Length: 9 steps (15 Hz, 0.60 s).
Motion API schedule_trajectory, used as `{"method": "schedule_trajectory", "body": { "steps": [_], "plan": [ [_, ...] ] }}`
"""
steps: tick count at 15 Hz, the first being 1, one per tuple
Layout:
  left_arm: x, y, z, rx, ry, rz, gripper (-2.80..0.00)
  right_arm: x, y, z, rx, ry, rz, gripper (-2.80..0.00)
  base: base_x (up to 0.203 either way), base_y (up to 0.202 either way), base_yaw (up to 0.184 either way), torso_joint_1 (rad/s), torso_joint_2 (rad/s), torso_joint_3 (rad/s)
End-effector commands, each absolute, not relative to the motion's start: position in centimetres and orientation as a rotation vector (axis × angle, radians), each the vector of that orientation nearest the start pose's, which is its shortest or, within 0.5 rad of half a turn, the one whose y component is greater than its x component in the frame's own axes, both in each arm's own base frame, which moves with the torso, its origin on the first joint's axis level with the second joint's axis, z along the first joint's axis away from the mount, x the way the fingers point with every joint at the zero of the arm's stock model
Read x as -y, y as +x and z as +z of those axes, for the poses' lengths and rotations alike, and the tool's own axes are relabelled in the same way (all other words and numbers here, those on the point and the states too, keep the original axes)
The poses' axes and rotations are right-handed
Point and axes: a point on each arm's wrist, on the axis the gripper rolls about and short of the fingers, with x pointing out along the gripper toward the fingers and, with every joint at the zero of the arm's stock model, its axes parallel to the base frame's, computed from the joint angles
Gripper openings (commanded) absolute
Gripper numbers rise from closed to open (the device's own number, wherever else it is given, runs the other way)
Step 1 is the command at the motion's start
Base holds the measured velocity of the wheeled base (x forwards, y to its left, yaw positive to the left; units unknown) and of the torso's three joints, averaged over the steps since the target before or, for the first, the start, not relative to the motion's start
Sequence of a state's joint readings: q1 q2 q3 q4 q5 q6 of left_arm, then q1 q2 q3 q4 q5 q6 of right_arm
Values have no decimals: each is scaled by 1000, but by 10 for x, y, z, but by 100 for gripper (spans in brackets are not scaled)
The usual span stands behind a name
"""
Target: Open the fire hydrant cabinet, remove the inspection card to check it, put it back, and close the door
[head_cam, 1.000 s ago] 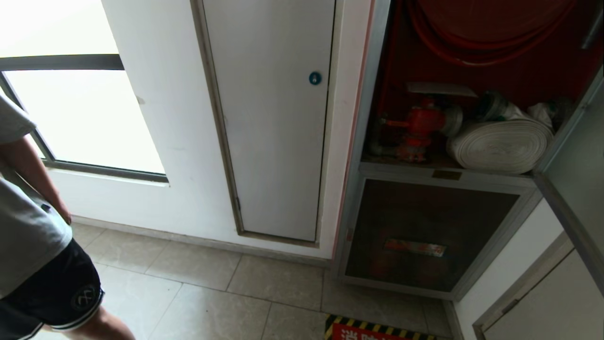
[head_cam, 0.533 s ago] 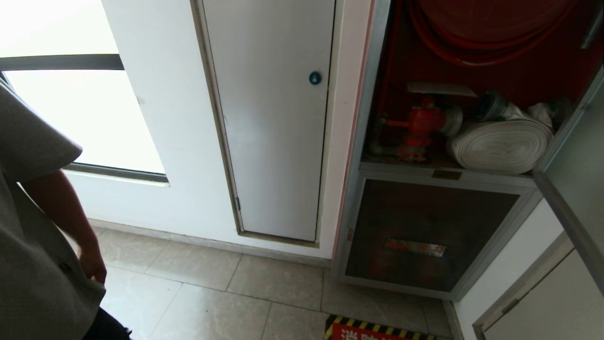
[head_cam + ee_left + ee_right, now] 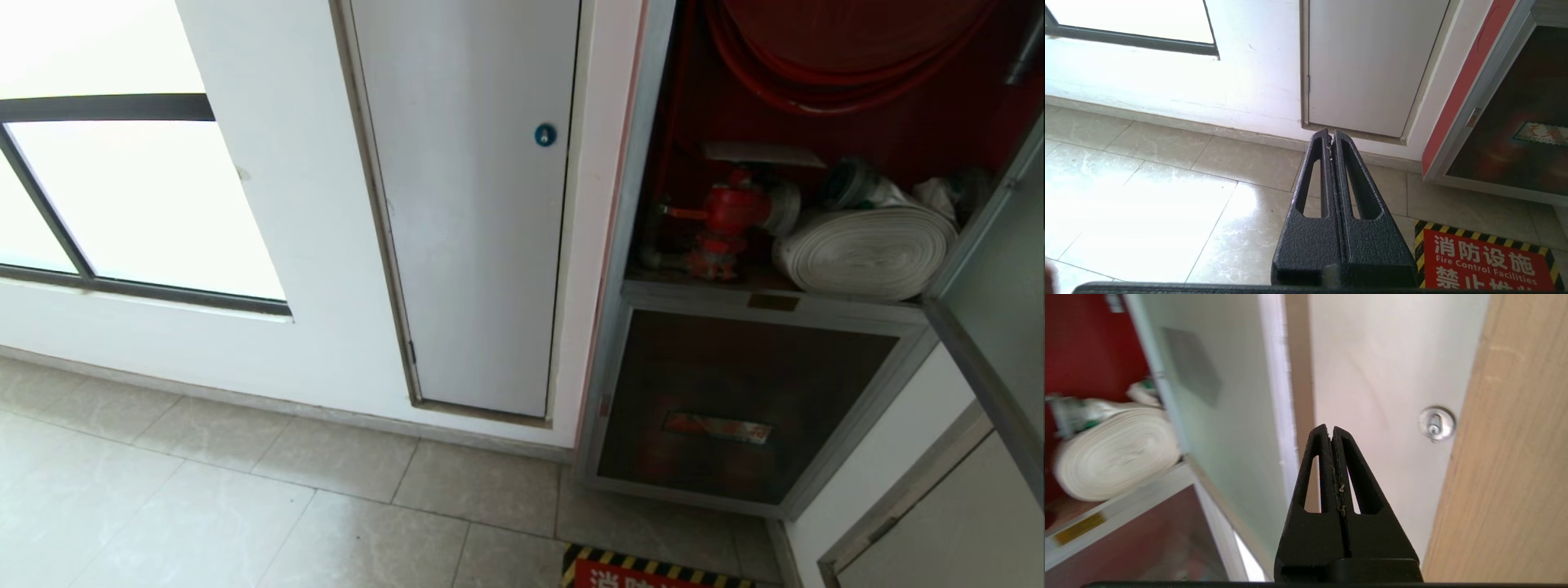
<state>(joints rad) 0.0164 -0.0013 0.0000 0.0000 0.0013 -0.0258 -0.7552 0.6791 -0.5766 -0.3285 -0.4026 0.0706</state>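
- Fingers of my left gripper [image 3: 1331,136]: pressed together, empty, parked low over the glossy floor tiles [image 3: 1167,204].
- White panel [image 3: 473,204], left of the work: flat, matte, round blue lock.
- Fire hydrant cabinet [image 3: 624,245]: open, silver frame, red interior; inspection card [image 3: 763,153] lies flat above the red valve [image 3: 727,214], beside the ribbed white hose roll [image 3: 865,249].
- Door [image 3: 1229,416]: smooth tinted glass, swung out at the right.
- Fingers of my right gripper [image 3: 1329,433]: pressed together, empty, near the door's edge.
- Risk: closed fingers may glance off slick glass or clip the frame.
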Motion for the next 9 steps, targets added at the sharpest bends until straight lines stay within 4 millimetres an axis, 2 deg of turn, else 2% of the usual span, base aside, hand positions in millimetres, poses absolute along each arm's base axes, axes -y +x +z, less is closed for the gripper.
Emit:
{"method": "schedule_trajectory", "body": {
  "steps": [1,9],
  "plan": [
    [0,-23,75,0,-26,18,-280,49,35,266,231,28,-1194,-280,0,0,0,0,0,0],
    [0,-23,75,0,-26,18,-280,79,54,271,245,19,-1270,-280,0,0,0,0,0,0]
  ]
}}
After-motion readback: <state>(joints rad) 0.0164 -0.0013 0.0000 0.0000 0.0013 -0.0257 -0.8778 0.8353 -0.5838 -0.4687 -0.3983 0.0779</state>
